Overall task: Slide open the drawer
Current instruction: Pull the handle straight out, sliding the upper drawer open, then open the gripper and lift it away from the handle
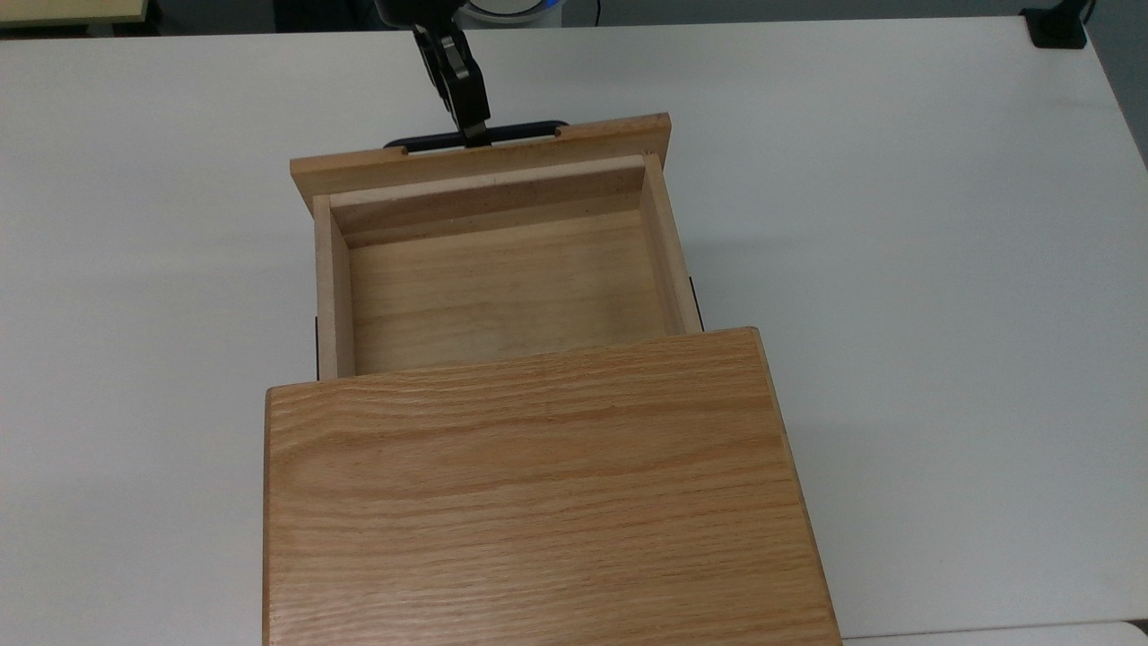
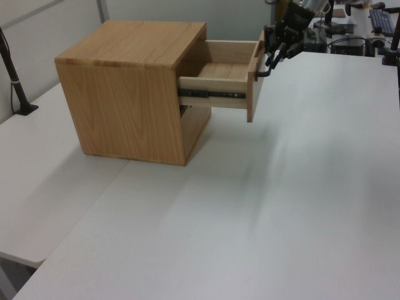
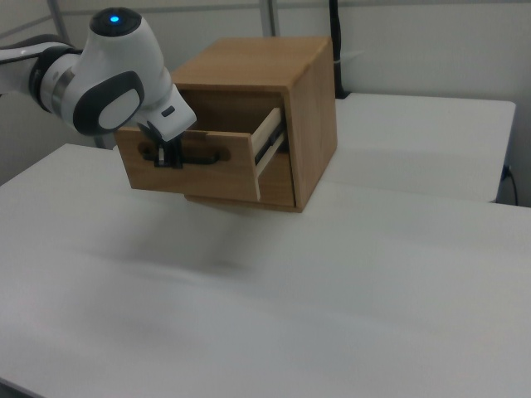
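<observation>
Nearest the camera in the top view, filling the lower centre of the frame, lay the grained top of the wooden cabinet (image 1: 538,493), which sat on a white table (image 1: 942,269). Beyond it, at mid-frame, the drawer (image 1: 502,278) stood well out of the cabinet, its bare floor and side walls open to view, nothing inside. In the left view a dark metal slide rail (image 2: 209,94) ran along its side, so it probably rolled easily; stiff wood, light when empty, not fragile. Farthest off, at upper centre of the top view, the front panel (image 1: 484,154) carried the black bar handle (image 1: 475,136). The gripper (image 1: 473,133) sat at the middle of that bar, jaws clamped on it. Judged the bar's centre the right hold: a pull there should run straight along the rails, whereas one near an end might skew the drawer or drag the cabinet.
</observation>
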Robot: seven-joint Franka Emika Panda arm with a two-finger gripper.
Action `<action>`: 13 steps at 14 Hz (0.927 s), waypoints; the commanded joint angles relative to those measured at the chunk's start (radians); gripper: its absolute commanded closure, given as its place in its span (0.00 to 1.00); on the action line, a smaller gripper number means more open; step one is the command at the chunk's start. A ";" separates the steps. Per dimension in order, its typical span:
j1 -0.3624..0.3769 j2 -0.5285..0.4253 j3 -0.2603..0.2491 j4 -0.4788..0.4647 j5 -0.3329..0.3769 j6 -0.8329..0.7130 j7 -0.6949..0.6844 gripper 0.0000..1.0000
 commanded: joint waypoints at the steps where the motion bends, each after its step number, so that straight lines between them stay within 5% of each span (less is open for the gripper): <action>1: 0.009 -0.077 -0.009 -0.022 0.047 -0.093 -0.141 0.91; 2: 0.009 -0.076 -0.009 -0.020 0.047 -0.117 -0.145 0.81; 3: 0.015 -0.074 -0.009 -0.019 0.046 -0.160 -0.171 0.01; 6: 0.021 -0.077 -0.009 -0.002 0.036 -0.252 -0.281 0.00; 9: 0.021 -0.076 -0.010 0.069 0.017 -0.377 -0.542 0.00; 13: 0.016 -0.071 0.029 0.156 -0.198 -0.519 -0.729 0.00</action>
